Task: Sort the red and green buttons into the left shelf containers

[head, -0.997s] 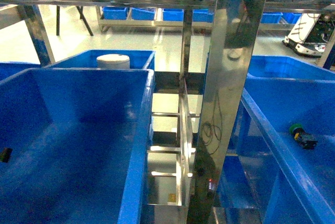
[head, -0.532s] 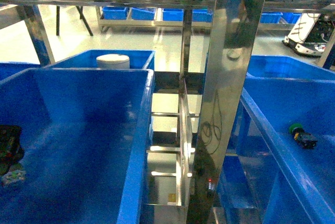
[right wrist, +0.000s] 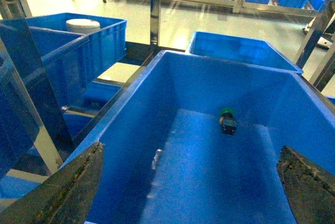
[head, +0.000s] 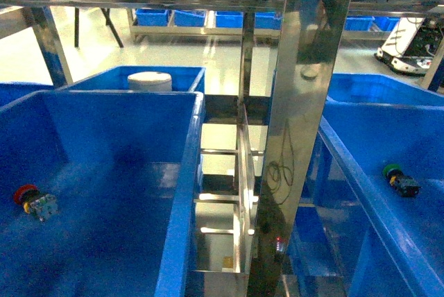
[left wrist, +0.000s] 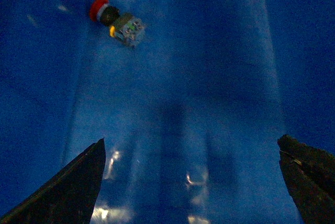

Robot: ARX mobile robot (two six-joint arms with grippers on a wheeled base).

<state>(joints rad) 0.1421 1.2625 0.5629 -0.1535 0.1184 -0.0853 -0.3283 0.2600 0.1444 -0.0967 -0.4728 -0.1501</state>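
The red button lies on its side on the floor of the near left bin, close to that bin's left wall — red cap to the left, yellow collar and silver-grey body trailing right. The left wrist view shows it again, well apart from the left gripper, whose jaws are spread wide with nothing between them above bare blue floor. The green button rests in the near right bin, green cap toward the far wall and dark body toward the camera; the right wrist view shows it near the far wall. The right gripper hangs over that bin — jaws also wide apart and holding nothing. A steel shelf post stands between the two bins. Behind the left bin, a further blue bin holds a white cylinder.
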